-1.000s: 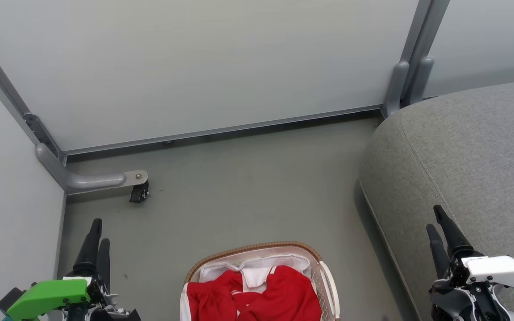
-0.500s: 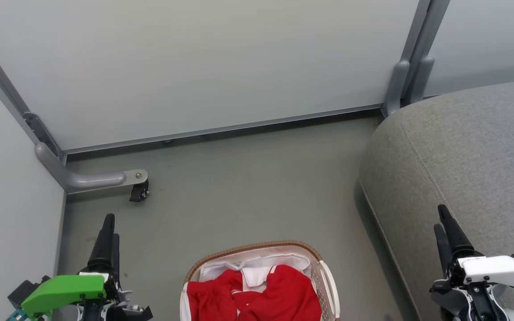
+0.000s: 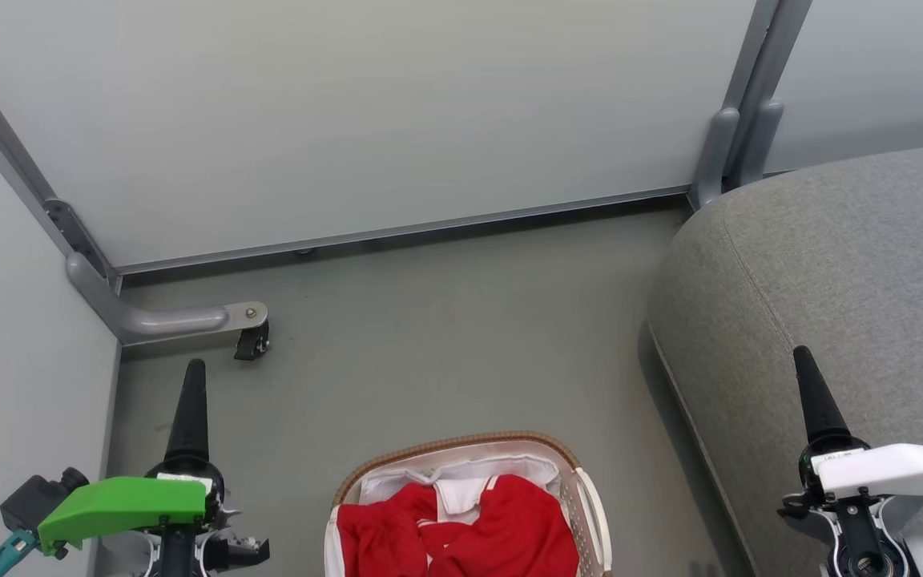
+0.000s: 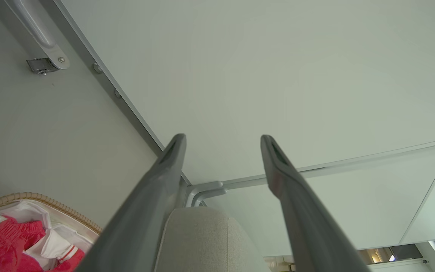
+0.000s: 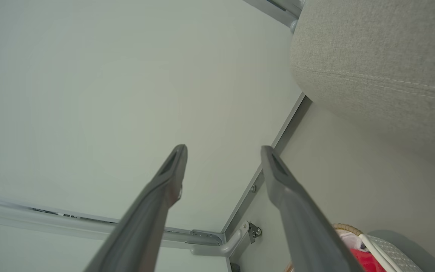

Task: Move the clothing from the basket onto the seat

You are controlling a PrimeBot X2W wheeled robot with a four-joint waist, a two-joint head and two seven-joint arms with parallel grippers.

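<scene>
While both arms hang either side of the basket (image 3: 461, 443), nothing of the job is done yet. Red clothing (image 3: 469, 533) with white panels lies heaped inside the basket, which stands on the grey floor (image 3: 445, 320) near the grey seat (image 3: 830, 264). No garment shows on the part of the cushion I can see. Left gripper (image 3: 191, 385) is over the floor to the basket's left, its fingers (image 4: 153, 204) spread wide, holding nothing. Right gripper (image 3: 804, 377) is over the seat's front edge, fingers (image 5: 296, 215) likewise parted and empty. Neither touches fabric. Left to do, by my reckoning: reach down into the basket, pinch a garment, carry it to the cushion, repeat for the rest. How many pieces are in the heap I cannot tell.
</scene>
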